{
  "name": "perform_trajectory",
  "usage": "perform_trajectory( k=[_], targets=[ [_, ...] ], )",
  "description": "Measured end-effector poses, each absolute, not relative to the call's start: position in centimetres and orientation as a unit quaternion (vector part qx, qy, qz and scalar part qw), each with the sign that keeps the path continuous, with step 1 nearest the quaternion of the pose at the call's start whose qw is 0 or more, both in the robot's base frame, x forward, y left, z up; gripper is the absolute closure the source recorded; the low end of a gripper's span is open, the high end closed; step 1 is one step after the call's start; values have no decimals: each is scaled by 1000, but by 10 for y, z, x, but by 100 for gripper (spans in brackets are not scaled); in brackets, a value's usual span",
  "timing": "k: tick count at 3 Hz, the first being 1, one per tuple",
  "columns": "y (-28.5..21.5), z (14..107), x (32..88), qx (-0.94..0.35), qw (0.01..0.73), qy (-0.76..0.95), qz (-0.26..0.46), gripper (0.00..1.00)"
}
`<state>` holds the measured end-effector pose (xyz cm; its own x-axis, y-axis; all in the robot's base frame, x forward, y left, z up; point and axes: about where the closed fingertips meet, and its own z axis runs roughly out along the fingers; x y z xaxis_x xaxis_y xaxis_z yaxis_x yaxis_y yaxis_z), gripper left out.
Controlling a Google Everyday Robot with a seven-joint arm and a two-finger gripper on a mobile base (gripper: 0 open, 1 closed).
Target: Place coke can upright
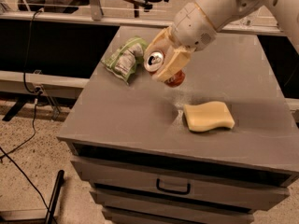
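My pincer hangs over the back half of the grey cabinet top, a little left of its middle. Its two cream fingers are clamped on the coke can, one finger on the upper side of the can and one on the lower side. The can is tilted well off upright. Its silver top with the pull tab faces out toward the front left, and its red bottom end pokes out below my fingers, pointing down and to the right. That red end is low over the cabinet top, but I cannot tell whether it touches the surface.

My white arm runs up and away from the pincer toward the upper right.

Just to the left of the can lies the green-and-white snack bag, crumpled, near the left rear part of the top; it is close to my fingers but apart from them. In front and to the right, well apart from the can, the yellow wavy sponge lies flat.

Below the top is a dark open gap, then a drawer with a dark handle. Black cables trail over the speckled floor on the left.
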<state>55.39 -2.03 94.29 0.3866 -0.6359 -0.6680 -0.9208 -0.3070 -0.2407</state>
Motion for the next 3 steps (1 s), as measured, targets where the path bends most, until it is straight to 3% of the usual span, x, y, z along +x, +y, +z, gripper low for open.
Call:
perform_trajectory(
  k=[1,3],
  targets=[
    [-10,929,558,-712,345,518,325,100],
    [17,948,557,-654,426,470,412,100]
  ],
)
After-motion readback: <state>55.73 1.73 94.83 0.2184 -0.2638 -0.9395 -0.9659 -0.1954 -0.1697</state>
